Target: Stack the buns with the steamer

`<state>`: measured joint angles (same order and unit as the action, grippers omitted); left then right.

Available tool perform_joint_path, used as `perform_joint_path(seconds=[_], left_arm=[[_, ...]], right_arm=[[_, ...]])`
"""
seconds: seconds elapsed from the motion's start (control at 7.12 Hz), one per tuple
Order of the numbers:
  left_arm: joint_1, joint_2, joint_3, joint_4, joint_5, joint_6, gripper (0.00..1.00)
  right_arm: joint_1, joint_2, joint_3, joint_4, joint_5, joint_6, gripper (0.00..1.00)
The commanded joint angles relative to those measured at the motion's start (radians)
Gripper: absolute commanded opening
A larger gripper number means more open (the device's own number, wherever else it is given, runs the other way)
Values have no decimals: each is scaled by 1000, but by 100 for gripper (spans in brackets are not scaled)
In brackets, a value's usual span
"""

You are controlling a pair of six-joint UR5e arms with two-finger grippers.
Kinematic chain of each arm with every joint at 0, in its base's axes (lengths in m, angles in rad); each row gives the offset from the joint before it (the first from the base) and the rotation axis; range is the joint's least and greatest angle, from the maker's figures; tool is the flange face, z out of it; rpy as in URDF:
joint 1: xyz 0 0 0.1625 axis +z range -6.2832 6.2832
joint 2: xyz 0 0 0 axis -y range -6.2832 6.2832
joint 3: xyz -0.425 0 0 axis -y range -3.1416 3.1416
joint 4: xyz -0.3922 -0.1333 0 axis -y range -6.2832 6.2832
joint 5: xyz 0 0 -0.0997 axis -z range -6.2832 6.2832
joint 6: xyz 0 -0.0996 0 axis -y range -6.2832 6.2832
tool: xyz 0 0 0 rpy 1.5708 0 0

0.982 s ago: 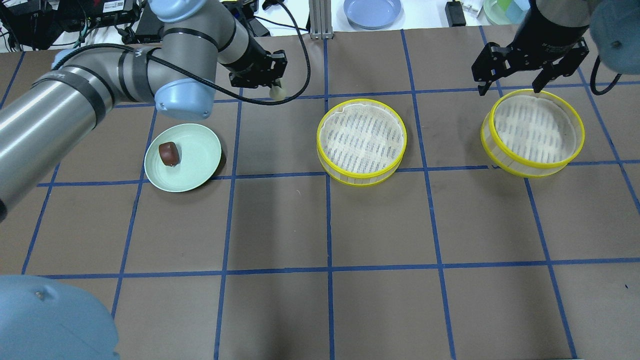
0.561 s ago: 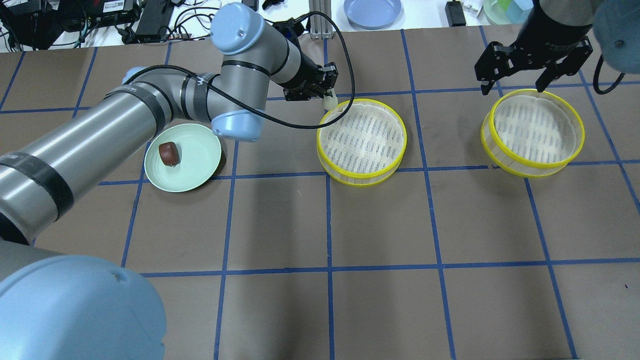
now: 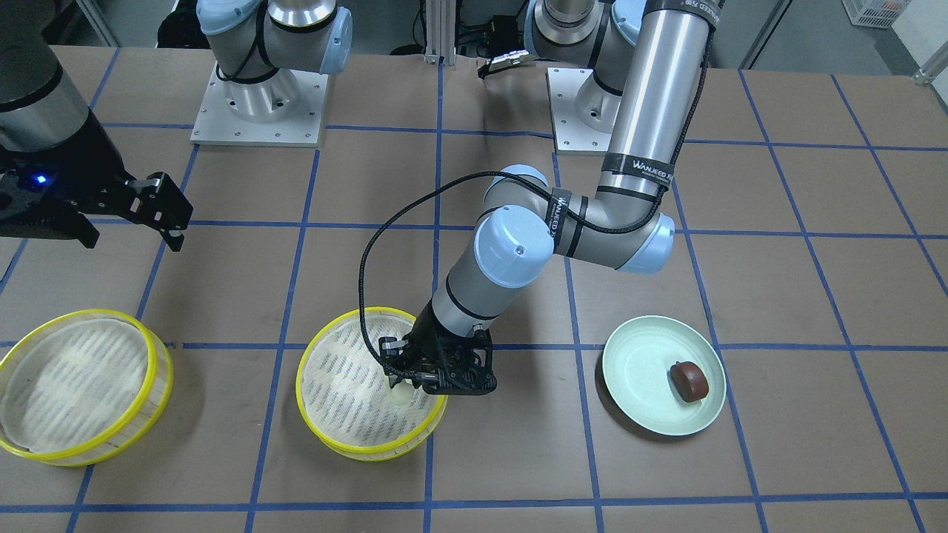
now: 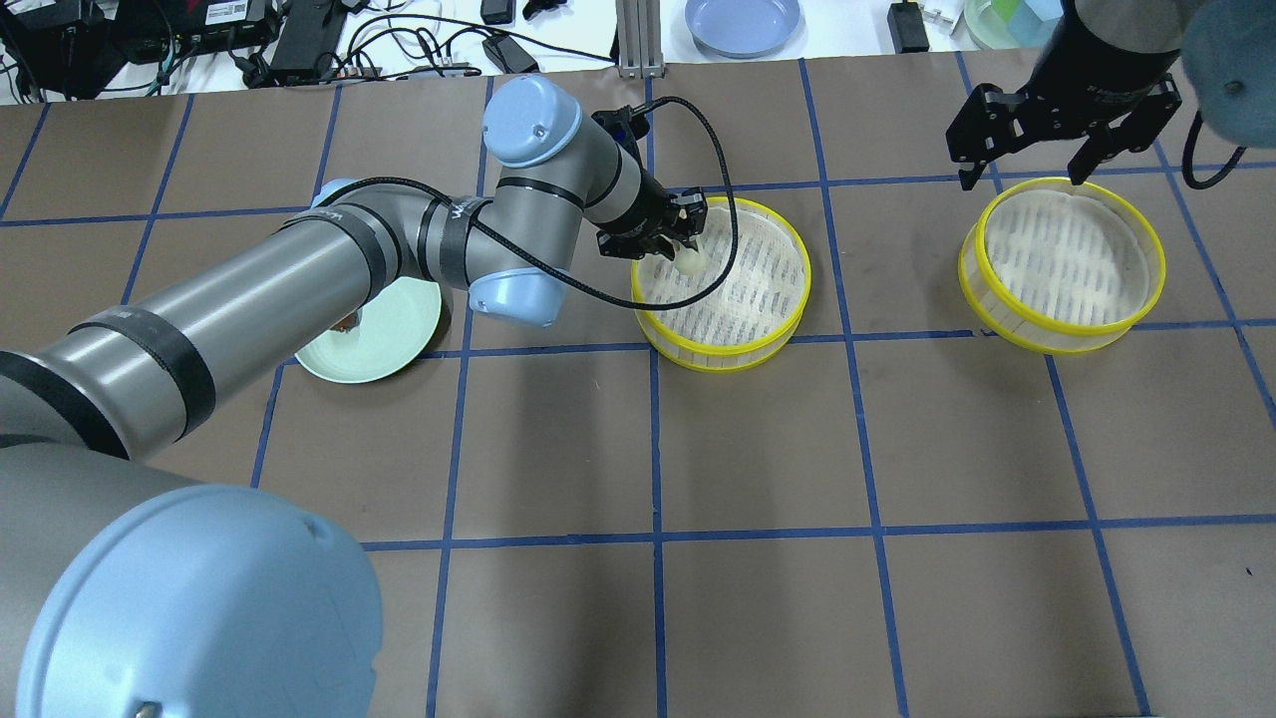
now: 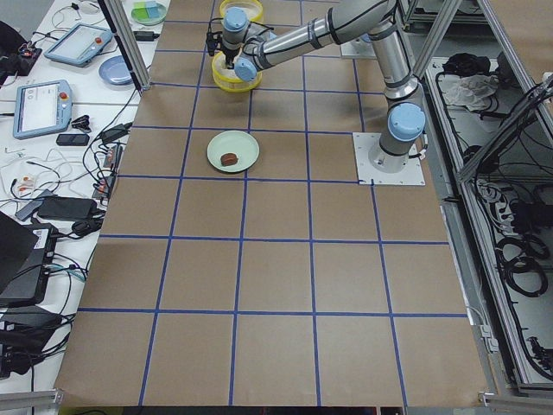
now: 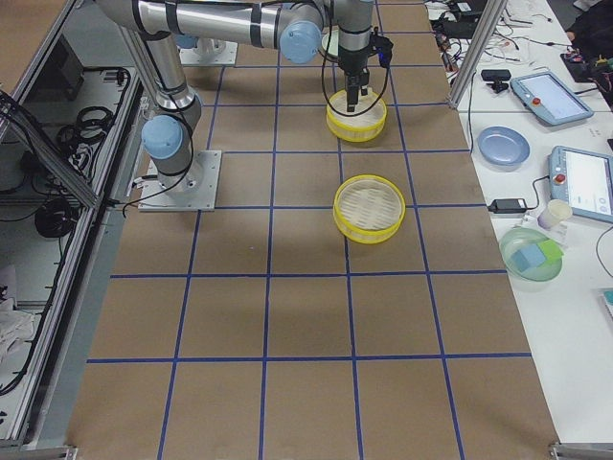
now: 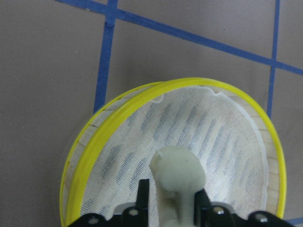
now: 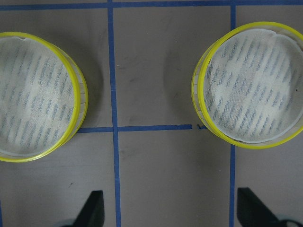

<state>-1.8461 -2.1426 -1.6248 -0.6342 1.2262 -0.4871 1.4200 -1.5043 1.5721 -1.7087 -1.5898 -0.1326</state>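
Note:
My left gripper [image 4: 688, 251] is shut on the cream-white bun [image 4: 690, 262] and holds it low inside the middle steamer tier [image 4: 758, 299], near its left rim. The left wrist view shows the bun [image 7: 177, 176] between the fingers above the mesh. The dark reddish-brown bun [image 3: 689, 381] lies on the pale green plate [image 3: 644, 348]; in the overhead view my left arm hides it. My right gripper [image 4: 1022, 179] is open and empty, hovering just beyond the far edge of the second steamer tier [image 4: 1062, 259].
A blue plate [image 4: 743, 22], cables and a green container [image 4: 997, 20] sit on the white bench beyond the table. The two arm bases [image 3: 259, 96] stand at the robot's side. My left arm stretches over the green plate [image 4: 384, 349].
My left arm has swung to the right with the cream-white bun, from beyond the plate to over and down into the middle tier. The right gripper has stayed in place.

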Motion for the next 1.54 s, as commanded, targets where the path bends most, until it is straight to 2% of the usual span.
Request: perform_joint_path(seconds=[0.0, 0.28, 0.42, 0.56, 0.98, 1.12, 1.26, 1.4], left_arm=[[1, 7, -18, -4, 24, -1, 70], [4, 15, -12, -25, 105, 7, 93], [7, 27, -3, -63, 105, 10, 95], [5, 30, -3, -65, 102, -2, 99], [4, 39, -1, -88, 96, -51, 100], [11, 59, 12, -129, 104, -42, 100], [49, 91, 67, -247, 137, -25, 100], [104, 131, 122, -401, 169, 84, 100]], right_arm=[[-7, 0, -1, -8, 4, -8, 100], [-58, 28, 0, -15, 7, -66, 100], [-119, 59, -1, -119, 13, -85, 100], [-172, 90, -3, -159, 17, -122, 100], [-199, 142, -6, -184, 2, -235, 100], [-231, 224, -7, -312, 4, -283, 100], [-269, 304, -50, -339, 1, -289, 100], [-277, 393, -93, -348, -28, -326, 100]])
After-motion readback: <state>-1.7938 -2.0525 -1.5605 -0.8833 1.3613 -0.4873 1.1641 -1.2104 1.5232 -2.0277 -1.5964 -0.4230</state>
